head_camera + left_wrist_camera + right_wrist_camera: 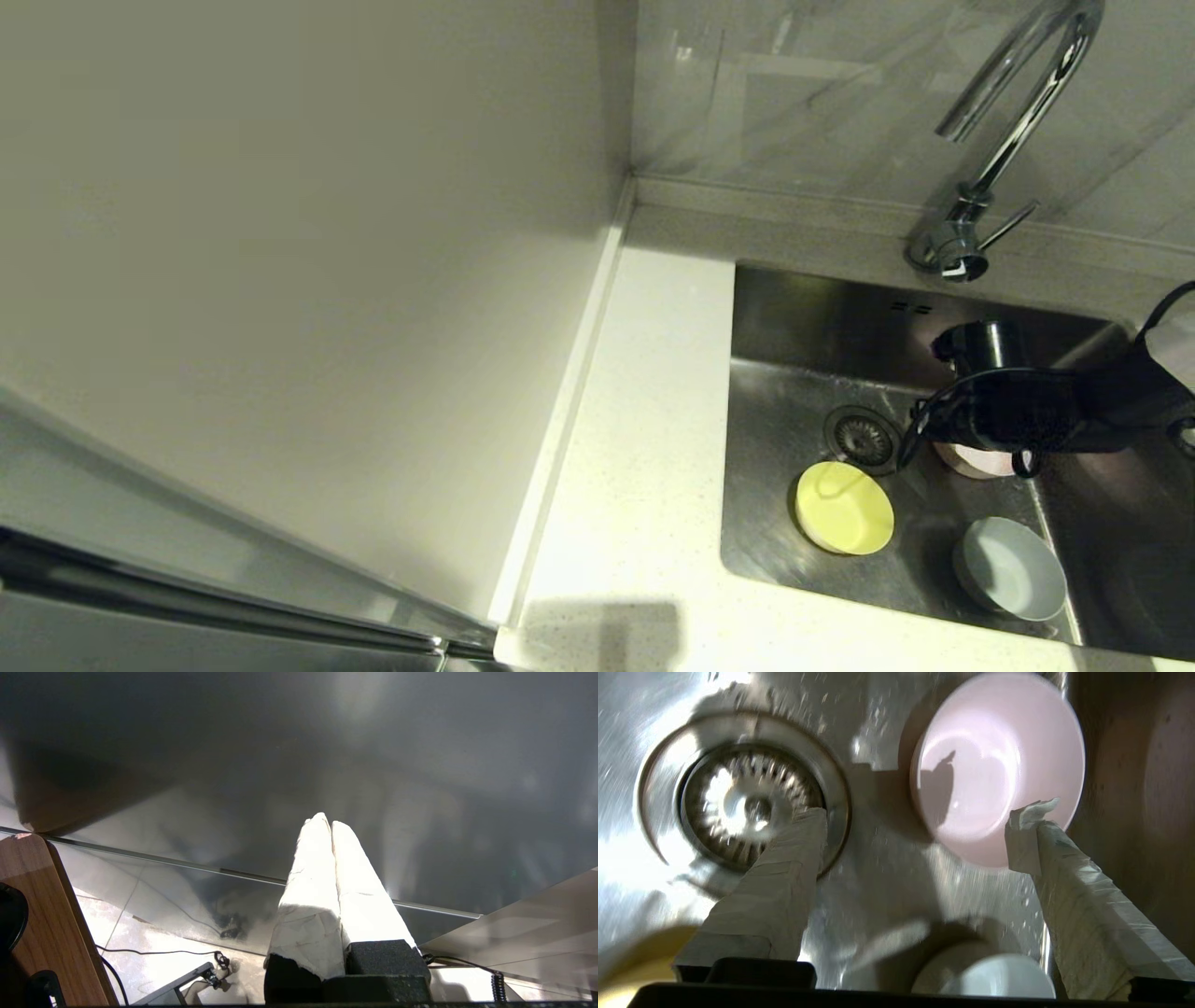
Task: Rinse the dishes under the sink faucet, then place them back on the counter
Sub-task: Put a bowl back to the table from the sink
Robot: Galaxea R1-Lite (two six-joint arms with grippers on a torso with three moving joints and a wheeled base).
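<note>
All three bowls lie in the steel sink (784, 317). The yellow bowl (845, 509) rests just in front of the round drain (861, 437). The grey bowl (1011, 567) sits near the front right. The pink bowl (976, 460) is mostly hidden under my right arm; in the right wrist view the pink bowl (994, 765) lies beside the drain (742, 802). My right gripper (920, 816) hovers open over the sink floor, one fingertip (1029, 814) in front of the pink bowl's rim, nothing held. The chrome faucet (1008, 131) stands behind the sink; no water shows. My left gripper (327, 823) is shut and empty, away from the sink.
The white speckled counter (644, 420) runs along the sink's left side and front edge, with a low raised rim and a plain white upright panel (308, 280) beyond it. A wooden board (51, 924) and cables on the floor show in the left wrist view.
</note>
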